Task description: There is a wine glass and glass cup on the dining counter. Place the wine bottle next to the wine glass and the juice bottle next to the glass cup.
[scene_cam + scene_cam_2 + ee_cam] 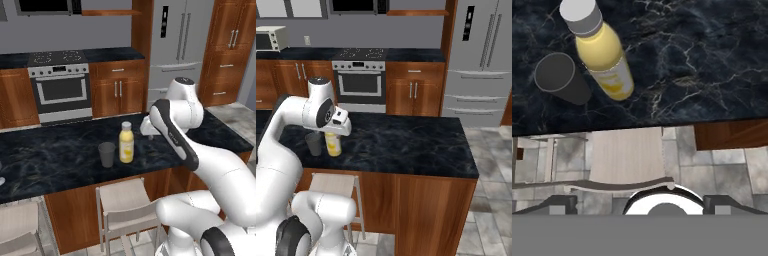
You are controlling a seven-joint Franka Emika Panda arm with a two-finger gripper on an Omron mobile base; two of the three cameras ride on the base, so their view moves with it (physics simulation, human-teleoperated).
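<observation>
The yellow juice bottle (126, 144) (333, 145) (604, 57) with its pale cap stands upright on the black dining counter (60, 160) (406, 142) (697, 60). The grey glass cup (106, 154) (314, 144) (557, 77) stands close beside it, a small gap apart. My gripper (146, 128) (337, 126) (642, 204) hovers above and just right of the bottle, open, its tips wide apart with nothing between them. A pale sliver (1, 180) sits at the counter's left edge; I cannot tell if it is the wine glass. The wine bottle is out of view.
Pale stools (122, 197) (331, 185) (624, 155) stand under the counter's near edge. The counter runs bare to the right of the bottle. Behind it are the stove (60, 85) (359, 80) and the fridge (172, 45) (481, 60).
</observation>
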